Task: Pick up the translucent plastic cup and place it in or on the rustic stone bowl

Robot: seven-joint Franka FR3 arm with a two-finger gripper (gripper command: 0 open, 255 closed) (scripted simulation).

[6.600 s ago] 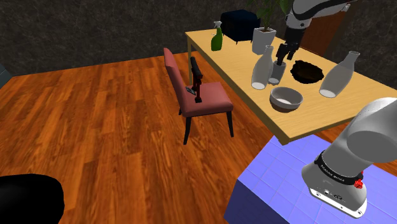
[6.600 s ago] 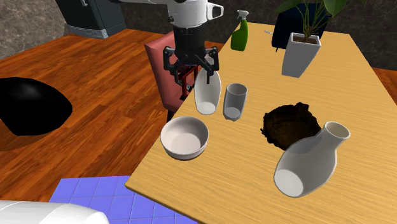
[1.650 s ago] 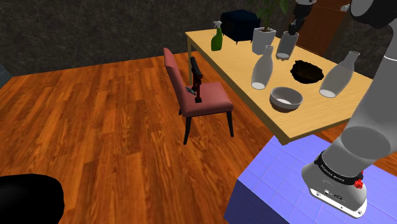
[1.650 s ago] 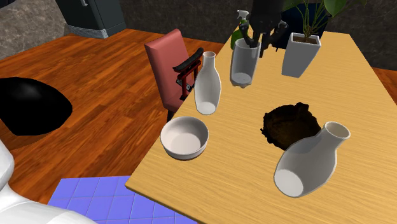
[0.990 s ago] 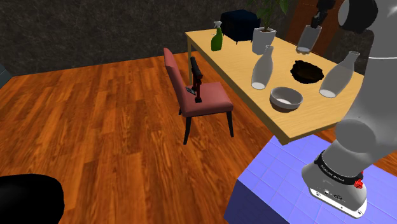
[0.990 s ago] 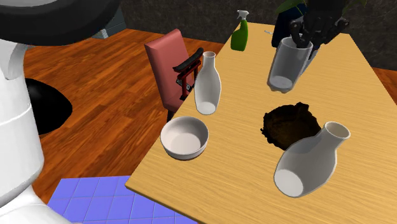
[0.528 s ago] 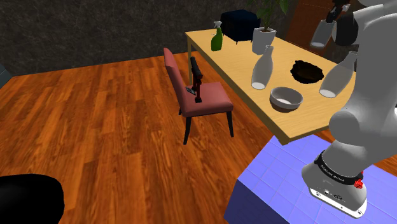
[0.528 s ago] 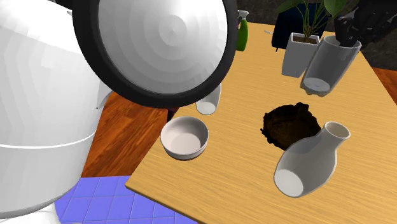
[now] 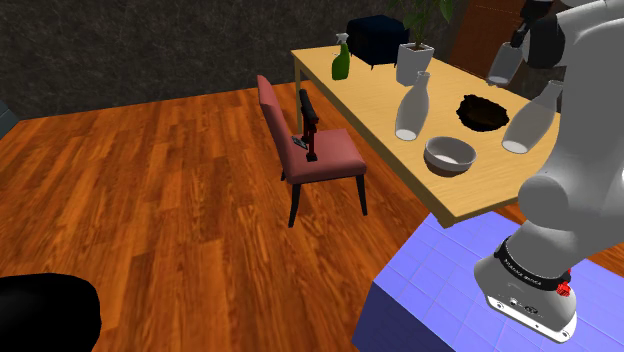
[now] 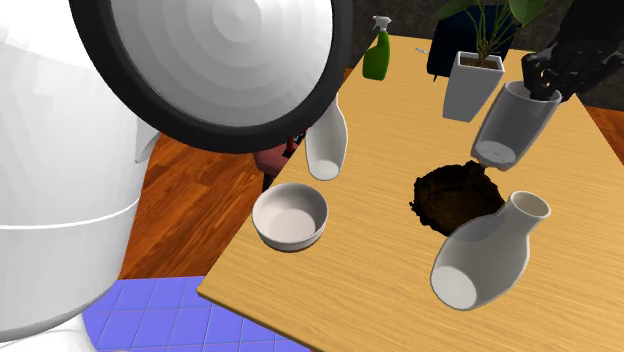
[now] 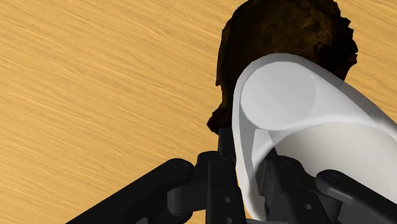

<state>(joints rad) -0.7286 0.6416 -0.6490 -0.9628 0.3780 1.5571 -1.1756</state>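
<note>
Grey cup (image 10: 512,125) is clamped at its rim by the gripper (image 10: 545,82), held tilted upper right, above the dark bowl (image 10: 455,195).

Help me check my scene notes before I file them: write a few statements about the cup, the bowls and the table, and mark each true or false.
1. The black claw is shut on the pale grey translucent cup, holding it in the air close by the dark brown rough-edged bowl. True.
2. The cup rests inside that dark bowl. False: it hangs in the claw, not touching the bowl.
3. A white square planter with a green plant stands on the light wooden table. True.
4. The green spray bottle lies inside the white round bowl. False: it stands upright at the table's far end, well apart from that bowl.
</note>
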